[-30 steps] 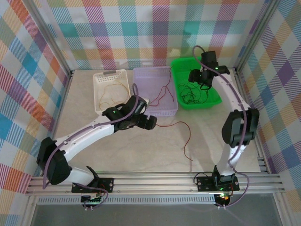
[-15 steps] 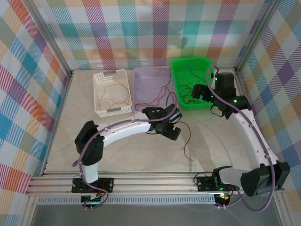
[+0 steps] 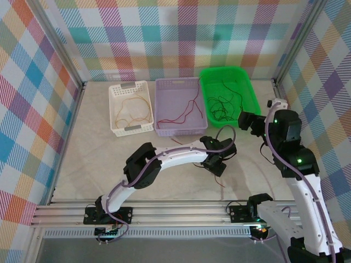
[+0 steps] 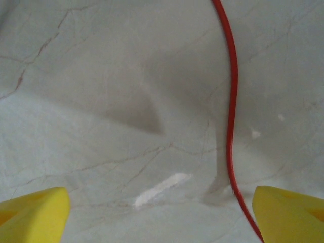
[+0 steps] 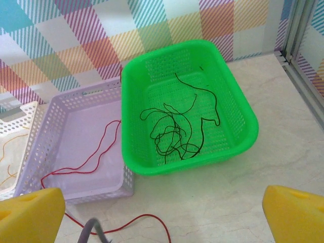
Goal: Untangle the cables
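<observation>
Left gripper (image 4: 161, 216) hangs released, thin red wire (image 4: 231, 121) between its jaws, hugging one finger; a pinch looks next. Right gripper (image 5: 164, 215) spread, empty.

Two arms, a matched pair.
- Left arm (image 3: 181, 156), right arm (image 3: 310, 193): glossy white link shells.
- Joint housings (image 3: 140, 167): rounded, black.
- Cable (image 3: 267, 134): lavender-grey, looped loosely along each arm.
- Indicator lights (image 3: 299, 160): small, green, on the right arm.
- Base plates (image 3: 107, 215): black, at the rail.
- Fingertips (image 4: 35, 215): bright yellow wedges.
</observation>
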